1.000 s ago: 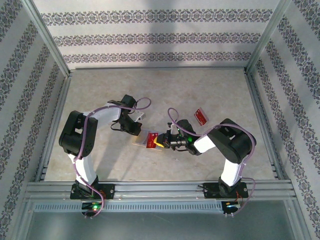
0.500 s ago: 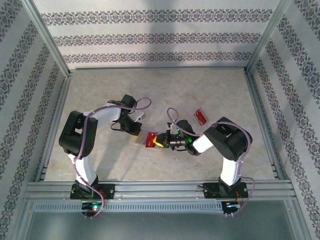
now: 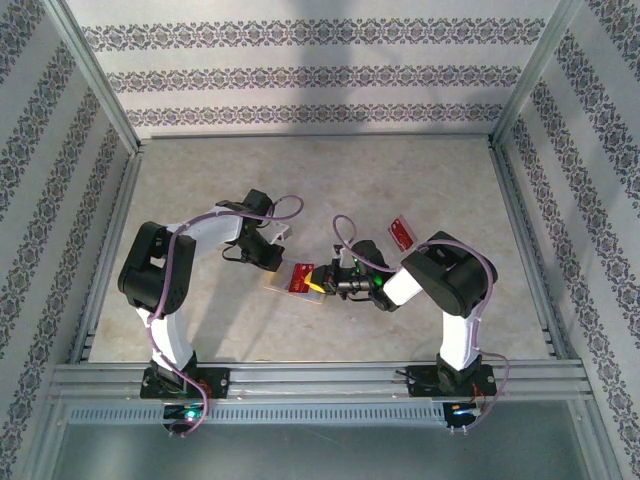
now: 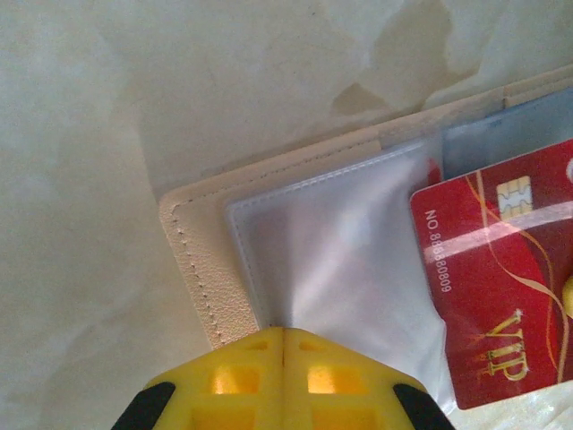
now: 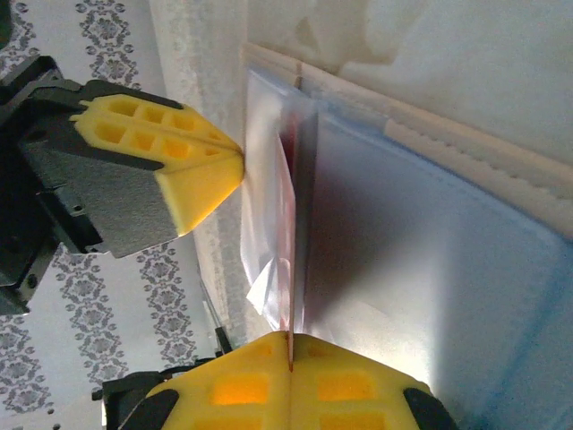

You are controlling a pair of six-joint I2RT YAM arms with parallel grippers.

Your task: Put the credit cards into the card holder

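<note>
The tan card holder (image 3: 274, 284) lies open on the table between the arms, its stitched edge (image 4: 192, 269) and clear pockets (image 4: 340, 260) showing. My left gripper (image 3: 280, 268) (image 4: 284, 330) is shut on the edge of a clear pocket sheet. My right gripper (image 3: 320, 284) (image 5: 291, 339) is shut on a red credit card (image 3: 301, 277) (image 4: 501, 287), seen edge-on (image 5: 294, 269) in the right wrist view and lying partly over the pocket, beside the left fingers (image 5: 170, 161). A second red credit card (image 3: 403, 232) lies flat on the table to the right.
Metal rails (image 3: 320, 378) run along the near edge, and patterned walls (image 3: 300, 75) close in the table at the back and both sides. Open marbled table surface (image 3: 330, 180) stretches behind the arms.
The right arm's elbow has swung a little left and the held red card has edged left over the card holder. The left arm has stayed put.
</note>
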